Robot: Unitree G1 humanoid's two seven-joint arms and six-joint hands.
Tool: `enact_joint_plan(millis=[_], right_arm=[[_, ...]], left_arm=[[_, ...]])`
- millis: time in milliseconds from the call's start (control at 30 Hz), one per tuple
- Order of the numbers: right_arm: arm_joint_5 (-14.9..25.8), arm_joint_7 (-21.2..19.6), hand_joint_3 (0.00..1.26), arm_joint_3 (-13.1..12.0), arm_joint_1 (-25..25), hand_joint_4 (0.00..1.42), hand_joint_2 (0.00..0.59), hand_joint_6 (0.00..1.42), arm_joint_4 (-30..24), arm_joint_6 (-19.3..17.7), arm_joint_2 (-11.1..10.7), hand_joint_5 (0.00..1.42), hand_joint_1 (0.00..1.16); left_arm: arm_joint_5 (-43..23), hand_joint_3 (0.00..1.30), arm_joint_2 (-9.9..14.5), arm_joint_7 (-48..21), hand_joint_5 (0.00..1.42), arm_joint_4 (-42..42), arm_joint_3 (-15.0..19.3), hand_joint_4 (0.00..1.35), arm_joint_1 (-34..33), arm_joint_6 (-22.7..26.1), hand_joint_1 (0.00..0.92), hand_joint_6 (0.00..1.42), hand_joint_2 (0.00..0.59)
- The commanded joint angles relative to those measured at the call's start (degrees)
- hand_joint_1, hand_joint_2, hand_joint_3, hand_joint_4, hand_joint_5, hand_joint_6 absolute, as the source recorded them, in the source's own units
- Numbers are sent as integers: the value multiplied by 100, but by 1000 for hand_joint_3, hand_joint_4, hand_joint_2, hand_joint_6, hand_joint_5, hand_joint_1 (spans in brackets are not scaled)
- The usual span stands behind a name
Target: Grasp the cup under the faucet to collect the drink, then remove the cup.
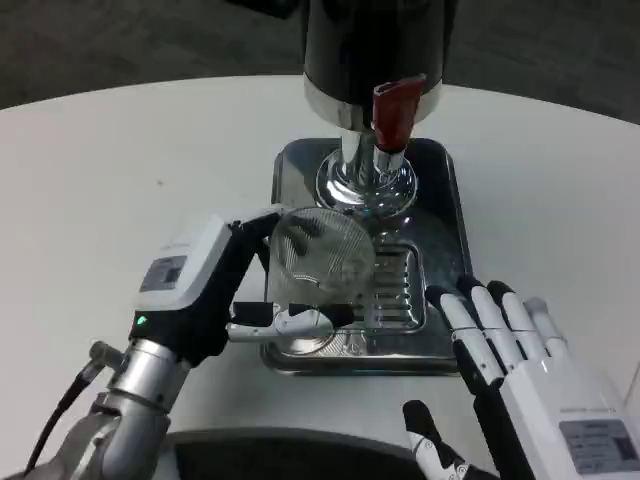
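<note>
- One clear ribbed plastic cup [322, 258] is held in left hand [195, 290], fingers [290, 322] wrapped around its wall, over the steel drip tray [440, 250], just short of the red faucet lever [392, 112].
- Looks light, thin, crushable and slick; grip mid-wall, gently.
- Right hand [540, 390] hovers near tray edge over white counter [120, 170], fingers spread, empty.
- Hand labels too small to read; dispenser [375, 50] shows no brand.

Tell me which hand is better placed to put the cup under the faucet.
Left. The left hand already holds the cup over the tray, near the faucet. The right hand is open, beside the tray.
</note>
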Motion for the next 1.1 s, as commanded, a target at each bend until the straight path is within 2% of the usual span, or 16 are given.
enact_joint_plan(millis=[33,400,567,733,833,900,933,1000,1033,1067,1100], right_arm=[[-17,-4,84,-41,75,12,472,11,-90,13,54,0,454],[-59,-15,84,-107,196,12,472,16,-172,20,133,3,454],[-31,-5,84,-168,228,12,472,26,-198,21,142,12,453],[18,43,84,-274,270,19,472,29,-264,23,120,14,453],[32,58,84,-326,306,21,472,30,-297,32,132,19,453],[29,55,84,-345,322,21,472,31,-305,34,148,22,453],[27,52,85,-350,328,21,472,31,-307,32,156,23,453],[30,56,91,-358,340,22,472,32,-313,31,171,33,453],[32,60,92,-361,344,22,472,32,-315,29,177,35,453],[45,66,92,-366,350,22,472,32,-310,32,186,36,453],[56,74,92,-372,350,22,472,32,-302,34,192,36,453]], left_arm=[[110,1024,-163,349,1251,647,-305,1138,-637,-150,568,1395,80],[112,1027,-532,879,1251,1789,-783,1150,-1604,-22,568,1396,80],[8,1033,-593,863,1251,2075,-842,1147,-1689,44,574,1396,82],[129,1029,-536,890,1251,2310,-1076,1128,-1642,73,586,1396,79],[195,983,-516,991,1193,2320,-1219,1069,-1618,36,558,1361,50],[203,886,-508,1045,1092,2319,-1305,916,-1616,40,502,1232,33],[199,793,-504,1048,1030,2318,-1337,816,-1617,58,457,1144,44],[164,564,-502,1024,837,2318,-1369,570,-1619,73,368,861,69],[136,431,-502,1004,697,2321,-1376,436,-1621,71,330,667,73],[78,331,-505,938,617,2318,-1365,347,-1615,76,297,503,74],[48,263,-502,909,549,2305,-1364,274,-1604,88,285,413,74]])
